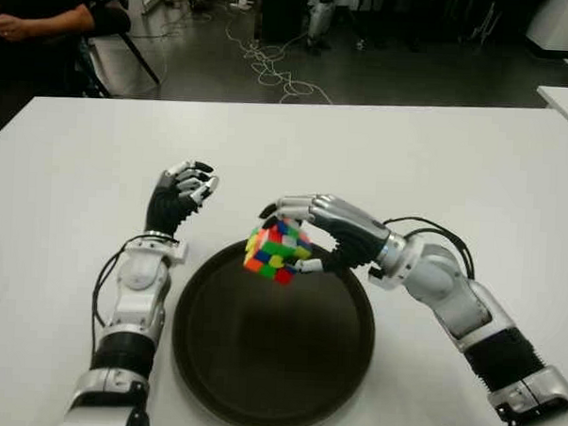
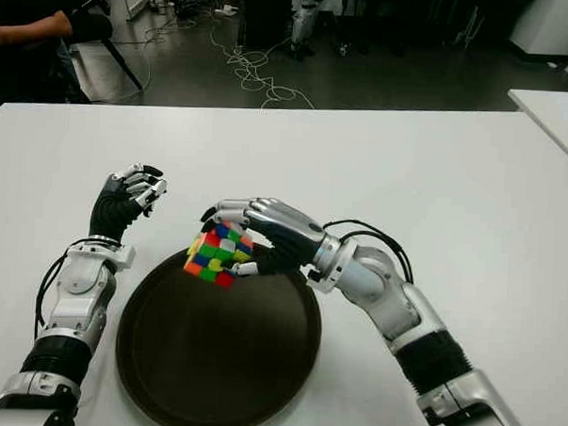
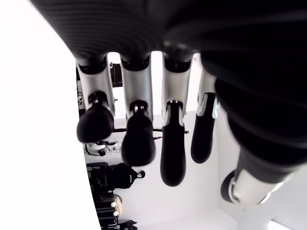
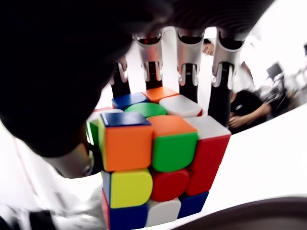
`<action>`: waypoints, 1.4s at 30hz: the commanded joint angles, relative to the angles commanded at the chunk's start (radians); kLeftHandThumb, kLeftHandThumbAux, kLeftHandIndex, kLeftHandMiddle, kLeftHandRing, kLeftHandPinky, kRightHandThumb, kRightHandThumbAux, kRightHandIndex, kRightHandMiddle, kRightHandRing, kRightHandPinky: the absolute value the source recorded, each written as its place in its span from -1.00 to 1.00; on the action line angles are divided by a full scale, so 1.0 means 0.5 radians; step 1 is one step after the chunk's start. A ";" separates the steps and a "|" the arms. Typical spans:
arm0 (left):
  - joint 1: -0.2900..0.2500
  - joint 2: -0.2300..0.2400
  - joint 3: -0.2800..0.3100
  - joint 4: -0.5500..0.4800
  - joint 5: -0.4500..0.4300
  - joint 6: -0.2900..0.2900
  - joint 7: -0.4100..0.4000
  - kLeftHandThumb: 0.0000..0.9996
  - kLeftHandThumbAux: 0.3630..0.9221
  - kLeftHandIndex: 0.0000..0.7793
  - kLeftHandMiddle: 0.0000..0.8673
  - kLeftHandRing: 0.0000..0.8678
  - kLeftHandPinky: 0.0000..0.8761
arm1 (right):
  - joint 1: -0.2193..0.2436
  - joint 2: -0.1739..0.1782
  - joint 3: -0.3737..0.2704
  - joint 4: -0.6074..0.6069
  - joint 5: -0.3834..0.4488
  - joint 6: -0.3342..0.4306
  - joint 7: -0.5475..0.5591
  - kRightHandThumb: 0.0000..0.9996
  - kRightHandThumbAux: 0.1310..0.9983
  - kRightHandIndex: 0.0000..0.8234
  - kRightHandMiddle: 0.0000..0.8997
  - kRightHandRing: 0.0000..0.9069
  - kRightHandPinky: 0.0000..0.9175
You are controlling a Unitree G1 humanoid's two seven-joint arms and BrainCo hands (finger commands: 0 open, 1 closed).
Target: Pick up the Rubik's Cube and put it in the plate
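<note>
- The right hand (image 1: 307,235) is gripping the Rubik's Cube (image 1: 276,250), fingers wrapping over its top and far side, thumb pressing from below.
- The Rubik's Cube is hanging clear in the air, tilted on a corner, above the far rim of the plate (image 1: 212,361); it is not touching the plate.
- In the right wrist view the fingers (image 4: 188,64) are lying against the cube's far face, with orange, green, red, yellow, blue and white tiles showing.
- The plate, dark and round, is sitting on the white surface (image 1: 474,174) between the two forearms.
- The left hand (image 1: 181,197) is showing just beside the plate's far-left edge, fingers loosely bent and holding nothing; the left wrist view is confirming an empty palm with the fingers (image 3: 138,139) hanging apart.
- Whether the left hand is touching the surface cannot be told.
- A person's arm (image 1: 47,19) is showing beyond the far-left corner of the surface, and cables (image 1: 271,66) are lying on the floor behind it.
</note>
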State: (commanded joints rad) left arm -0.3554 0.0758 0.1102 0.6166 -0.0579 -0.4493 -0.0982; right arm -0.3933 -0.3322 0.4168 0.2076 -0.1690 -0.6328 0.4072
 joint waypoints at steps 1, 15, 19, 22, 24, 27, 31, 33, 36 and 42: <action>0.001 0.002 -0.002 -0.003 0.002 -0.001 -0.003 0.69 0.07 0.07 0.33 0.70 0.77 | 0.005 0.004 -0.001 -0.010 0.025 0.009 0.027 0.68 0.26 0.01 0.06 0.33 0.40; -0.004 0.006 0.000 0.012 -0.024 -0.005 -0.037 0.69 0.06 0.07 0.31 0.69 0.76 | 0.091 0.063 -0.022 -0.132 0.196 0.124 0.232 0.68 0.26 0.02 0.06 0.32 0.38; -0.006 0.007 0.002 0.019 -0.032 -0.009 -0.044 0.69 0.06 0.07 0.31 0.70 0.76 | 0.104 0.081 -0.024 -0.128 0.198 0.108 0.246 0.68 0.26 0.02 0.06 0.30 0.37; -0.007 0.007 0.000 0.022 -0.030 -0.016 -0.040 0.69 0.06 0.08 0.32 0.70 0.77 | 0.109 0.088 -0.027 -0.133 0.200 0.107 0.265 0.69 0.26 0.02 0.06 0.29 0.37; -0.006 0.006 -0.001 0.022 -0.023 -0.020 -0.028 0.69 0.06 0.08 0.31 0.70 0.77 | 0.112 0.090 -0.028 -0.141 0.190 0.112 0.273 0.78 0.24 0.03 0.00 0.24 0.35; -0.006 0.004 -0.002 0.022 -0.016 -0.024 -0.016 0.69 0.06 0.09 0.31 0.70 0.77 | 0.115 0.093 -0.032 -0.147 0.180 0.116 0.279 0.85 0.23 0.03 -0.04 0.20 0.29; -0.011 0.005 -0.004 0.032 -0.012 -0.027 -0.016 0.69 0.06 0.09 0.31 0.70 0.77 | 0.115 0.092 -0.036 -0.142 0.148 0.096 0.271 0.88 0.23 0.04 -0.06 0.18 0.22; -0.015 0.005 -0.005 0.040 -0.013 -0.031 -0.020 0.69 0.06 0.09 0.32 0.71 0.77 | 0.112 0.089 -0.038 -0.135 0.116 0.077 0.258 0.88 0.24 -0.04 0.00 0.16 0.14; -0.014 0.004 -0.007 0.043 -0.012 -0.037 -0.020 0.69 0.06 0.08 0.32 0.71 0.78 | 0.108 0.091 -0.043 -0.117 0.073 0.050 0.239 0.87 0.25 -0.14 0.03 0.14 0.04; -0.013 0.004 -0.013 0.044 -0.003 -0.045 -0.015 0.69 0.06 0.08 0.33 0.72 0.79 | 0.105 0.095 -0.053 -0.086 -0.012 -0.005 0.192 0.86 0.25 -0.10 -0.02 0.09 -0.15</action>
State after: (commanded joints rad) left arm -0.3619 0.0777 0.1039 0.6385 -0.0594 -0.4718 -0.1057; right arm -0.3407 -0.2845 0.3905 0.1644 -0.1749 -0.6355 0.5033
